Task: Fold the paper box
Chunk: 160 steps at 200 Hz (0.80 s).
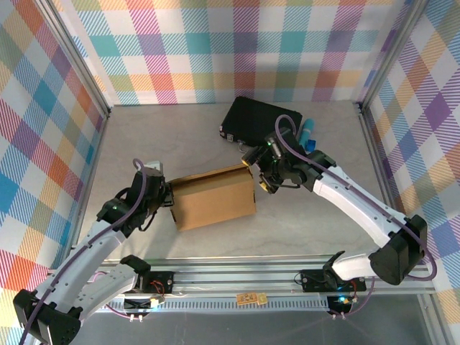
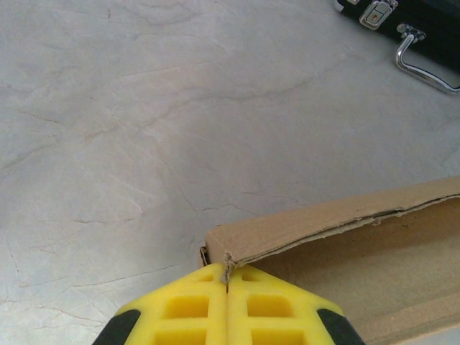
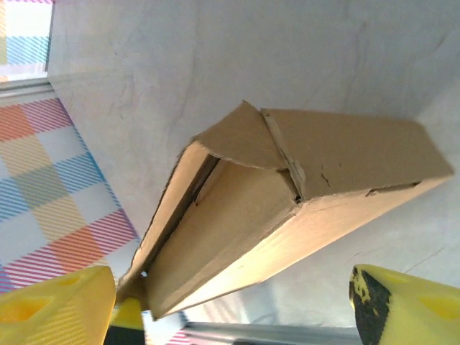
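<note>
Pinching paper box (image 2: pixel 345 237) corner, left hand (image 2: pixel 228 279) shut; right hand (image 3: pixel 231 305) wide open.

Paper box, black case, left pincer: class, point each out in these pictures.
paper box (image 1: pixel 214 201), top external view, top panel.
black case (image 1: pixel 257 121), top external view, lid.
left pincer (image 2: pixel 228 280), left wrist view, between shut fingertips.

A pale grey, marble-patterned table (image 1: pixel 144 136) carries a plain brown corrugated cardboard box (image 1: pixel 214 200) near its middle, partly folded, one long edge gaping. Behind it, toward the far right, rests a black rectangular hard case (image 1: pixel 259 121) with metal latches and a wire handle. A small blue cylindrical object (image 1: pixel 310 134) lies just beside its right end.
</note>
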Tool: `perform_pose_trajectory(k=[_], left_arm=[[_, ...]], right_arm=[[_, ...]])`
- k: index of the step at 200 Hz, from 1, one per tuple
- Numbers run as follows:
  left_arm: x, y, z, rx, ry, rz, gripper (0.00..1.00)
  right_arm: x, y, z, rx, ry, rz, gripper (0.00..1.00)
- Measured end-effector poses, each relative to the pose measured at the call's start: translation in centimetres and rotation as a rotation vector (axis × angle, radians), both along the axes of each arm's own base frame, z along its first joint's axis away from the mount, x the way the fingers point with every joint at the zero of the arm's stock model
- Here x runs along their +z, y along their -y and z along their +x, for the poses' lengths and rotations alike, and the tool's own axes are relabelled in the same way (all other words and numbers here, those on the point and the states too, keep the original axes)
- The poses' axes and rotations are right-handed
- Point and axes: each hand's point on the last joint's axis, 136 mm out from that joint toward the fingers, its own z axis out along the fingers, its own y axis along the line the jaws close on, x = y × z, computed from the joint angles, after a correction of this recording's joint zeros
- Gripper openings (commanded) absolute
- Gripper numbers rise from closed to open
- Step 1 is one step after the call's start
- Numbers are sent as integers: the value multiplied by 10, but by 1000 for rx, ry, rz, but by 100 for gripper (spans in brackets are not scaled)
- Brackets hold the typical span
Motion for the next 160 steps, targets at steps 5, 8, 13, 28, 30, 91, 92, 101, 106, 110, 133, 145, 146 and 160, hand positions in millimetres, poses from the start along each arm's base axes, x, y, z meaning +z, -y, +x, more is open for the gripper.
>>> perform_pose_trajectory(k=[5,8,13,28,30,91,92,101,106,110,133,145,146,160], left_arm=[[0,0,0,2,2,-1,0],[0,0,0,3,2,0,0],[0,0,-1,4,3,0,0],[0,-1,-2,8,8,1,0],[0,-2,-2,9,10,0,0],[4,-4,-4,14,29,3,0],[4,-4,-4,15,29,3,0],[4,-4,-5,15,30,5,0],[5,-4,-5,15,31,5,0],[5,-4,-5,16,33,6,0],[6,-5,-6,18,38,7,0],[6,-4,-7,18,37,7,0],[6,-4,-7,17,38,6,0],[6,-4,-9,20,35,3,0]], right_arm=[[-3,-1,0,-21,-26,25,86],[-5,-2,-1,-30,-40,37,86],[-7,-3,-1,-45,-58,55,86],[-12,-4,1,-92,-106,106,86],[-12,-4,1,-99,-112,114,87],[-20,-16,10,-167,-236,275,88],[-20,-16,10,-166,-237,276,88],[-23,-18,9,-161,-254,282,86],[-25,-19,8,-161,-262,283,85],[-28,-19,7,-161,-269,284,84],[-42,-18,2,-167,-302,280,77],[-49,-16,-1,-166,-315,273,73],[-49,-16,-1,-167,-316,273,72],[-51,-17,-2,-161,-318,275,68]])
